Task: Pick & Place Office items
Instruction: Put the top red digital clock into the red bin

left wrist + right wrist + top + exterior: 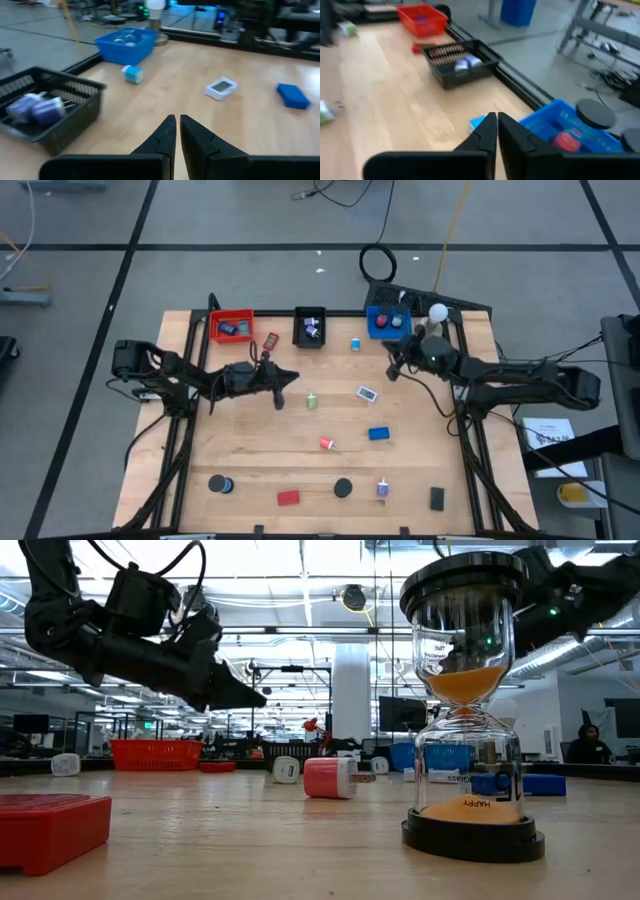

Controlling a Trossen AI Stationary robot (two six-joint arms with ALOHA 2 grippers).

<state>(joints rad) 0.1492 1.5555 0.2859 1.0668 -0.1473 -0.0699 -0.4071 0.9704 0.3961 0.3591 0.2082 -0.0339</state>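
Right gripper (pixel 396 366) is hovering clenched and empty beside the blue tray (pixel 381 323); the teal block (pixel 355 344) is lying just inboard, nearer it than the clenched left gripper (pixel 281 395)

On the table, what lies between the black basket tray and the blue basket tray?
In the high view, one small light-blue cylinder lies on the bare wood between the black basket tray and the blue basket tray, touching neither.

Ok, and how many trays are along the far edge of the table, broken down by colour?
Red tray: 1
Black tray: 1
Blue tray: 1
Total: 3
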